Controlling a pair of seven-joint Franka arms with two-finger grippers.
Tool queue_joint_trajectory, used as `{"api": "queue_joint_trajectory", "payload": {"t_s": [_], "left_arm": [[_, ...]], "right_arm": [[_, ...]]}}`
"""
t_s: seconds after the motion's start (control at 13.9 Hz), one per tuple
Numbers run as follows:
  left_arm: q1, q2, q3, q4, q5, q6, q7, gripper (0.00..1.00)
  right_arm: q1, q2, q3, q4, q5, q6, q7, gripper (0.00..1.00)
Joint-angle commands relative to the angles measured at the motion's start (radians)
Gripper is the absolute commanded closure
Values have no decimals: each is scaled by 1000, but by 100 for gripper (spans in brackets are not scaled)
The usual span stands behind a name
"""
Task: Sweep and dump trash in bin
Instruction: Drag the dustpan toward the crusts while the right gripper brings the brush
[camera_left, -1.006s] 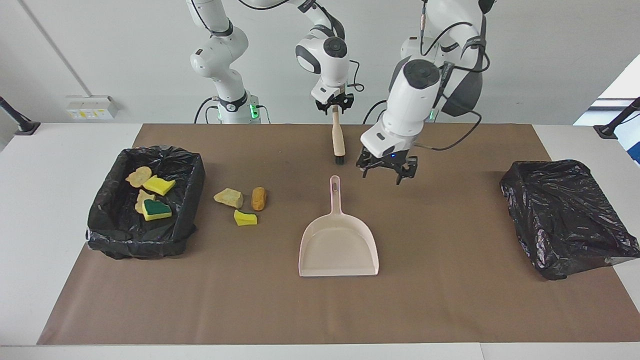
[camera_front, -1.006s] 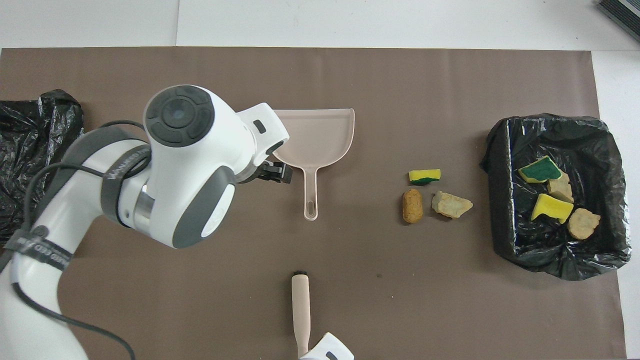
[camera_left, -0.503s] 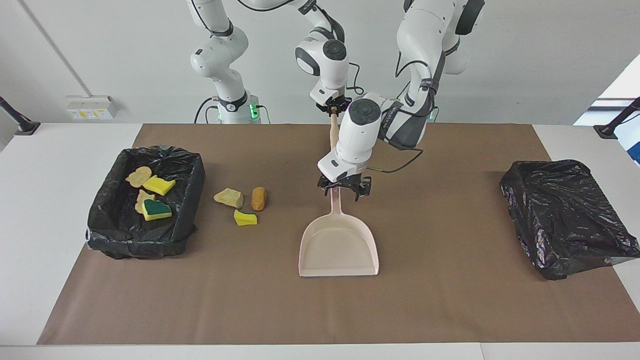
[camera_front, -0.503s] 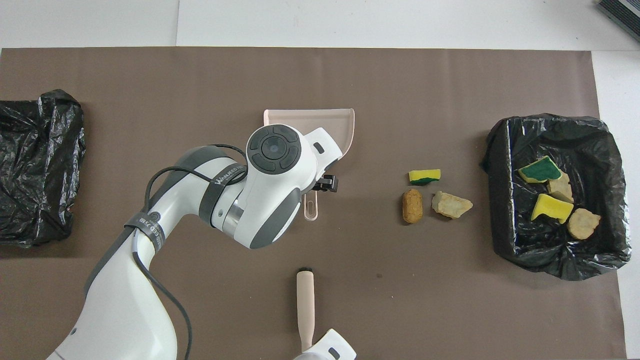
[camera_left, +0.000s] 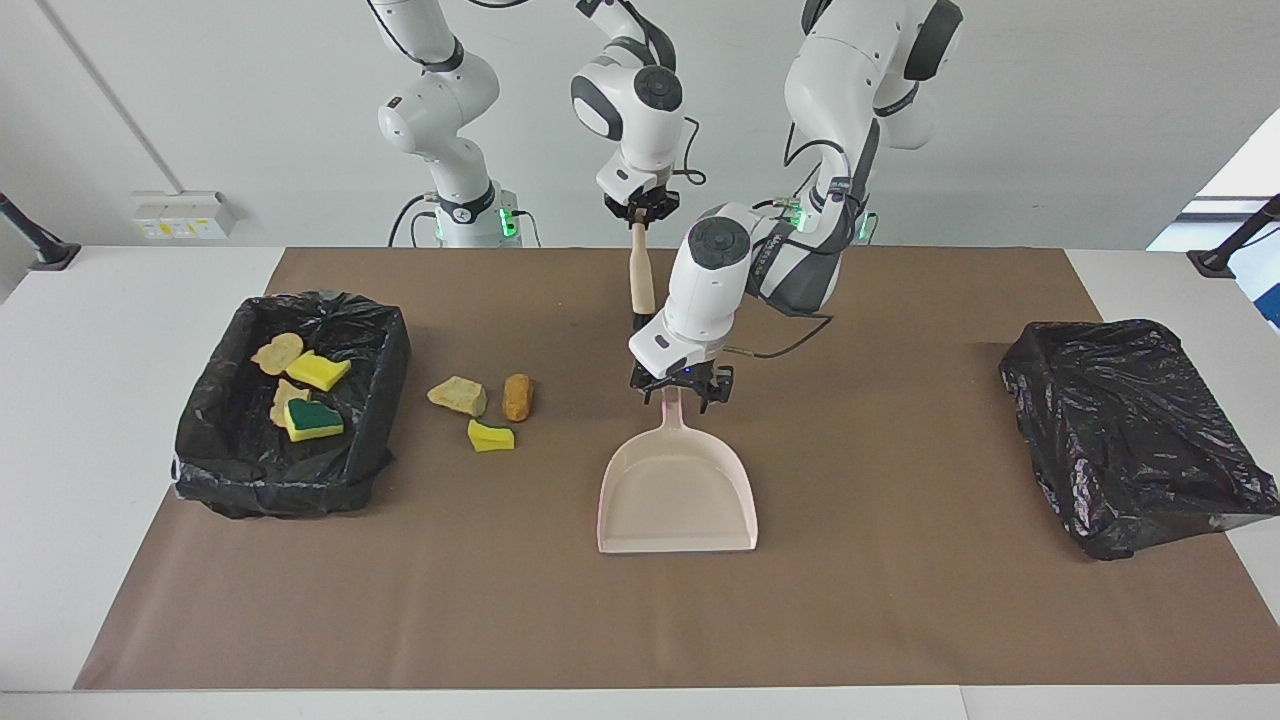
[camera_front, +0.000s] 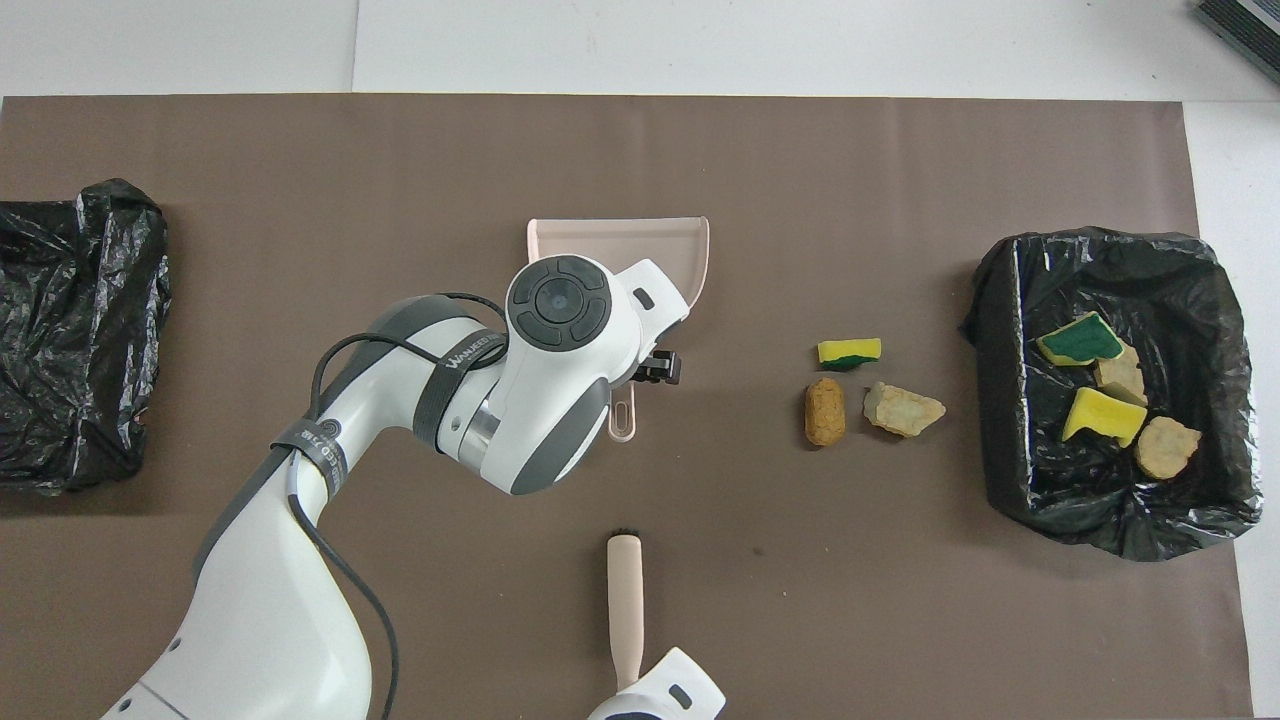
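Trash (camera_left: 458, 396) is divided: four scraps are seen in the lined bin (camera_left: 215, 480) at nine o'clock of the dustpan (camera_left: 677, 495), and three are left loose between them. The brush (camera_left: 640, 285) is pinched by the right gripper (camera_left: 640, 212). The left gripper (camera_left: 680, 392) is set at the pan's twelve-o'clock handle; it is closing but does not grip it yet.

— What sort of place is this?
— A robotics lab: my two arms are bolted at a white table (camera_left: 120, 330) under brown paper (camera_left: 900, 600), bare wall, socket strip (camera_left: 185, 214) upper left.
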Motion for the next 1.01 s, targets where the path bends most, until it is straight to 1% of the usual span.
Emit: {"api": "queue_joint_trajectory", "payload": {"t_s": [0.0,0.07,0.14,0.36,0.43,0.5,0.65,0.72,0.86,0.93], "left_arm": [[-16,7,15,3,41,7,-17,69],[-15,5,15,3,41,-2,-16,86],[-16,2,15,-3,41,-4,-14,98],[-6,-41,15,-4,44,-91,3,100],[-4,-62,15,-9,46,-135,24,100],[-3,-91,16,-23,46,-181,93,100],[22,-179,18,-95,46,-246,325,100],[27,-212,19,-134,47,-260,390,100],[27,-274,18,-211,94,-258,455,100],[27,-298,18,-242,113,-258,545,100]], "right_arm": [[-93,-116,5,-18,-93,-120,-38,100],[-127,-125,5,-18,-128,-148,-61,100],[-160,-125,5,-18,-171,-158,-84,100],[-269,-110,6,-19,-322,-162,-178,100],[-335,-93,6,-22,-370,-143,-231,100],[-408,-70,8,-22,-395,-108,-297,100],[-547,-29,6,-21,-430,-50,-455,100],[-603,-19,8,-21,-456,-25,-527,100],[-644,37,8,-19,-501,18,-558,100],[-668,72,8,-19,-507,51,-568,100]]}}
